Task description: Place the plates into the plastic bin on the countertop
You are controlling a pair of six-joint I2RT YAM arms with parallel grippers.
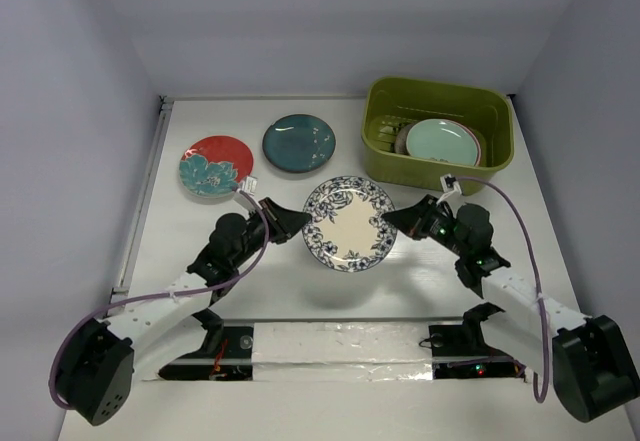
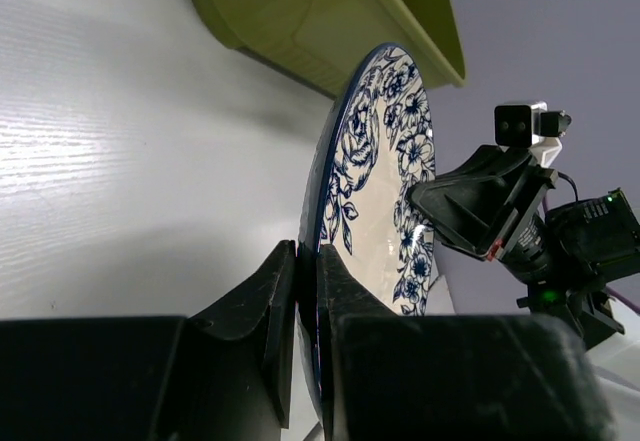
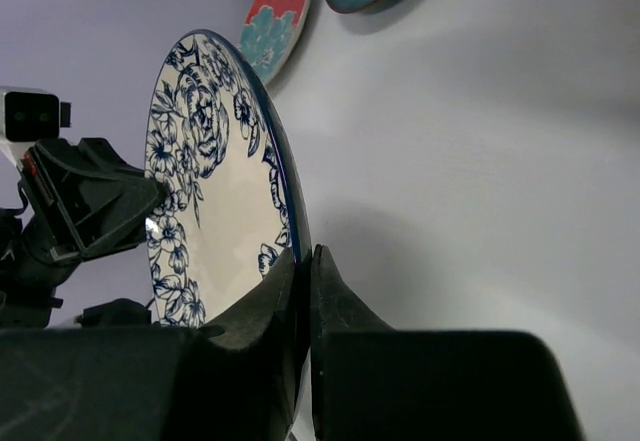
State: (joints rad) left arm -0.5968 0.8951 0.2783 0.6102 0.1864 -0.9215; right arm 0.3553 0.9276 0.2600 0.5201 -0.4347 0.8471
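Note:
The white-and-blue patterned plate (image 1: 349,223) is held above the countertop (image 1: 250,291) between both arms. My left gripper (image 1: 303,223) is shut on its left rim, and in the left wrist view (image 2: 308,256) the rim (image 2: 372,161) sits between the jaws. My right gripper (image 1: 390,221) is shut on its right rim, as the right wrist view (image 3: 303,258) shows on the plate (image 3: 215,191). The red plate with teal flower (image 1: 215,165) and the dark teal plate (image 1: 298,142) lie at the back left. The olive-green bin (image 1: 437,133) holds the mint green plate (image 1: 441,142) on top of others.
Pale lavender walls bound the countertop on the left, back and right. A taped white strip (image 1: 340,344) runs between the arm bases at the near edge. The bin stands against the back right corner.

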